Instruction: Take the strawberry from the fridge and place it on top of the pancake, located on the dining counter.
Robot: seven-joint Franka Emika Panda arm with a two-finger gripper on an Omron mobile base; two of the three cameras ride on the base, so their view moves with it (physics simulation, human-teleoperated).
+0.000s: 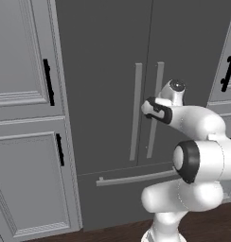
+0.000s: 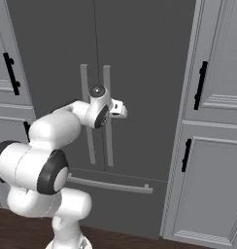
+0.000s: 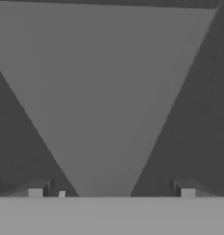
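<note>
Facing fridge [image 1: 108, 71], doors shut | hand [image 3: 111, 189] spread wide, holding nothing, at the paired vertical bar handles [image 1: 146, 111] | grey panelled cabinets [image 1: 27, 118] flanked both sides

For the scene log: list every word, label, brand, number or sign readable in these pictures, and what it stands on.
None: no view shows any readable text.
Fridge: plain dark doors with no brand or label; its bar handles are unmarked.
Side cabinets: plain panels and black handles, no lettering.
Robot arm and open gripper: no markings visible.
</note>
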